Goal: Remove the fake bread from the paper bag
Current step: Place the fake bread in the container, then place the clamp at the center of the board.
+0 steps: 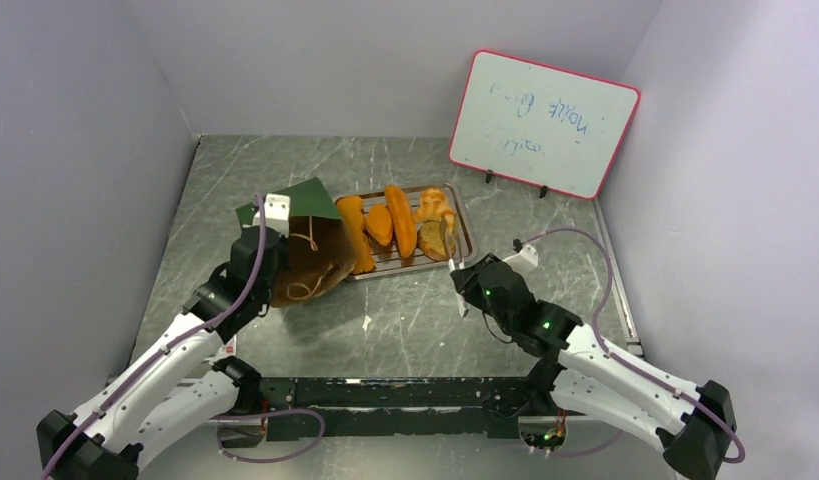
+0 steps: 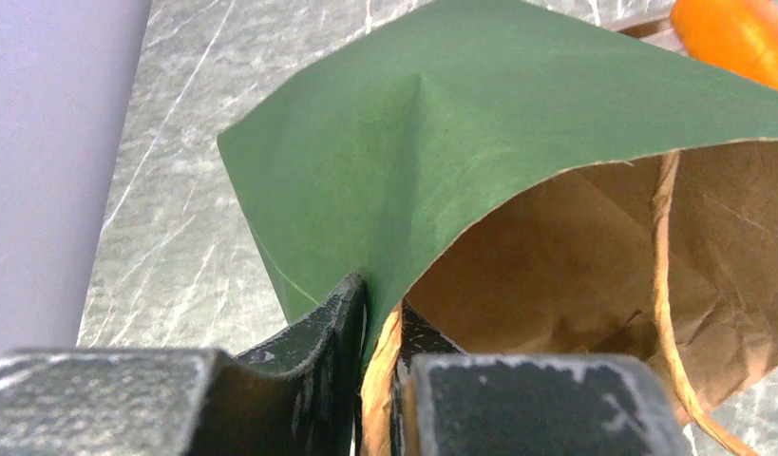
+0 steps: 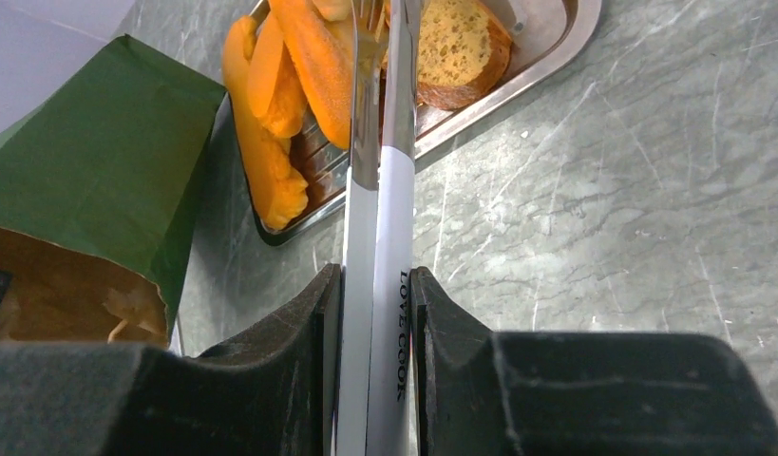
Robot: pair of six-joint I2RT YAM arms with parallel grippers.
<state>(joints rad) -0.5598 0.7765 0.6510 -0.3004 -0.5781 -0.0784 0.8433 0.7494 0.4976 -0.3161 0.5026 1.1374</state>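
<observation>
Firmly clenched, the left gripper (image 2: 380, 313) pinches the rim of the paper bag (image 2: 442, 142) – matte dark green outside, creased brown kraft inside, a tan cord handle (image 2: 665, 285) hanging at its mouth. The bag sits tipped over, left of centre on the grey marbled tabletop (image 1: 415, 320). Just beside it, toward the far edge, the fake bread (image 1: 400, 220) – glossy orange-brown long loaves and rounder pieces – lies side by side on a rectangular silver tray (image 1: 468, 235). The right gripper (image 3: 375, 285) grasps slim metal tongs (image 3: 380, 190) with a white sleeve, pointing at the tray. A pink-framed whiteboard (image 1: 545, 125) stands near the far right corner.
</observation>
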